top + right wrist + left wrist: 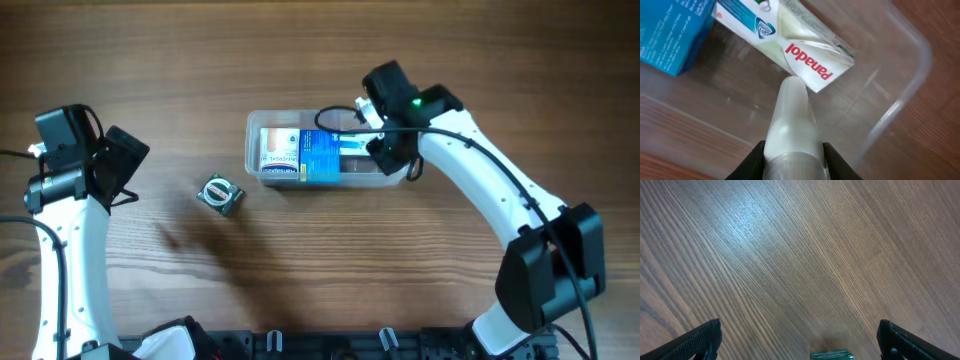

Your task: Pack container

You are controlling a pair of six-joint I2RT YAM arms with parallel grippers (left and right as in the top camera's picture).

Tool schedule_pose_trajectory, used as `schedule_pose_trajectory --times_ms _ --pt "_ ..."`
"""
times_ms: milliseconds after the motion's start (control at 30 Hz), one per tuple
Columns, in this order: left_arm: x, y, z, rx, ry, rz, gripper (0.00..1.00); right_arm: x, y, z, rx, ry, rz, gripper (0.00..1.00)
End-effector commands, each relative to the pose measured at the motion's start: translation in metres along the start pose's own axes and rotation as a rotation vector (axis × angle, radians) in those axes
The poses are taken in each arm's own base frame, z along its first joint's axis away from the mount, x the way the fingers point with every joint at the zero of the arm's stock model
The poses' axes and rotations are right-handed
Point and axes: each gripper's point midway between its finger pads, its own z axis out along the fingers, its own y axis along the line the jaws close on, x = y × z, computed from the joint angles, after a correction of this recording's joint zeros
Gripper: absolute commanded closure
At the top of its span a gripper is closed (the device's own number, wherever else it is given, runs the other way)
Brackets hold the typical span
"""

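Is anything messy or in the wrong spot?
Yes. One small box sits crooked on the table, outside the container, not packed. Inside, the Panadol box lies slanted by the white tube in the right gripper.

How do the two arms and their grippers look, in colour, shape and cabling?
Both the left arm and the right arm have white rounded links with black joints. A thin black cable runs along each. A small green light glows near the right wrist. The left gripper and the right gripper have plain black fingers.

left gripper (800, 326) spread wide — right gripper (793, 152) pinching a white tube (790, 107).
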Motion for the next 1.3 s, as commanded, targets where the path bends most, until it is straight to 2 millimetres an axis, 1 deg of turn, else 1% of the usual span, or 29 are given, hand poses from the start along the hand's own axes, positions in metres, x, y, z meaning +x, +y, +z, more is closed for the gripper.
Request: schedule_pose_trajectory --times_ms 0,100,167,233,333,400,633,833,933,1067,1167,1267 --pt "-0.004 0.003 -0.003 -0.005 -0.021 -0.017 0.0 -0.025 -0.009 -0.024 0.028 -0.067 -0.004 0.96" --pt "-0.004 0.003 -0.003 -0.005 -0.021 -0.017 0.0 -0.022 -0.008 -0.025 0.022 -0.056 -0.007 0.96" --pt "-0.004 0.003 -0.003 -0.005 -0.021 -0.017 0.0 -0.021 -0.003 -0.025 -0.01 -0.054 -0.011 0.96" --pt "-0.004 0.003 -0.003 -0.005 -0.021 -0.017 0.0 -0.024 0.008 -0.025 -0.07 -0.068 -0.047 0.96" --pt "-0.004 0.003 -0.003 -0.005 -0.021 -0.017 0.0 -0.028 0.027 -0.028 -0.179 -0.106 -0.16 0.96" --pt "-0.004 0.003 -0.003 -0.005 -0.021 -0.017 0.0 -0.029 0.035 -0.029 -0.223 -0.121 -0.213 0.96" --pt "-0.004 0.003 -0.003 -0.005 -0.021 -0.017 0.0 -0.025 0.037 -0.028 -0.223 -0.122 -0.35 0.96" --pt "-0.004 0.003 -0.003 -0.005 -0.021 -0.017 0.0 -0.025 0.033 -0.025 -0.199 -0.12 -0.374 0.96" --pt "-0.004 0.003 -0.003 -0.005 -0.021 -0.017 0.0 -0.024 0.033 -0.019 -0.191 -0.125 -0.409 0.96" --pt "-0.004 0.003 -0.003 -0.005 -0.021 -0.017 0.0 -0.027 0.033 -0.009 -0.179 -0.144 -0.403 0.96" --pt "-0.004 0.003 -0.003 -0.005 -0.021 -0.017 0.0 -0.029 0.042 -0.01 -0.226 -0.164 -0.401 0.96" --pt "-0.004 0.003 -0.003 -0.005 -0.021 -0.017 0.0 -0.033 0.046 -0.012 -0.253 -0.179 -0.34 0.96"
